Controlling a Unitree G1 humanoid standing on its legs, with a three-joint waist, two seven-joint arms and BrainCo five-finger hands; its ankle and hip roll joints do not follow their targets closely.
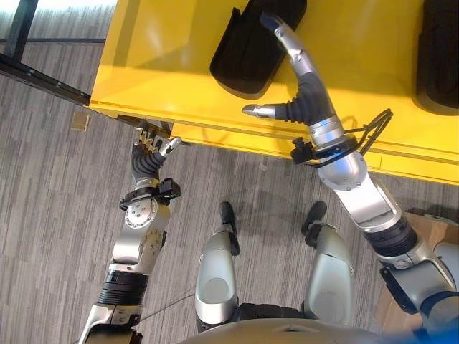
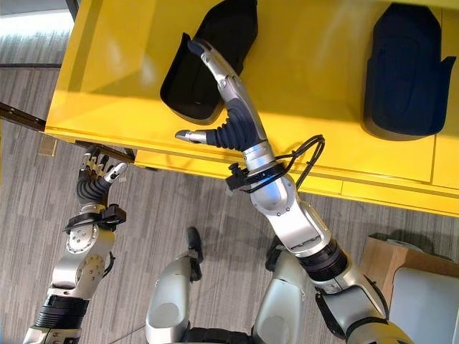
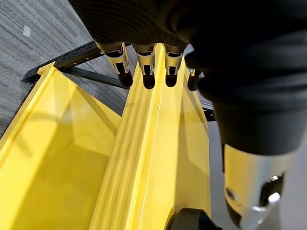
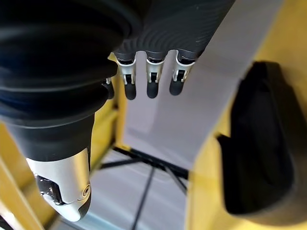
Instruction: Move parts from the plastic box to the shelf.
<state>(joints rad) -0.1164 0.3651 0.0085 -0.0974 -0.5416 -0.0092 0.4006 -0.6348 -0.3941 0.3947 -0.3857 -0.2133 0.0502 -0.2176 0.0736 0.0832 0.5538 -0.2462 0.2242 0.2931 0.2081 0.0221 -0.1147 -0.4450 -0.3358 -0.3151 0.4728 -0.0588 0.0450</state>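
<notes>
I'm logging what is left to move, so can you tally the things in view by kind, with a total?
Black moulded plastic parts lying on the yellow shelf: 2, one under the right hand and one further to the right.
Large yellow shelf: 1.
Brown cardboard box on the floor: 1.
Total: 4.

A workshop or factory floor is showing here: a large yellow shelf is holding moulded black parts (image 2: 401,68), black metal framing (image 1: 43,75) is standing at the far left, and grey wood-grain flooring (image 1: 50,201) is running underneath.
</notes>
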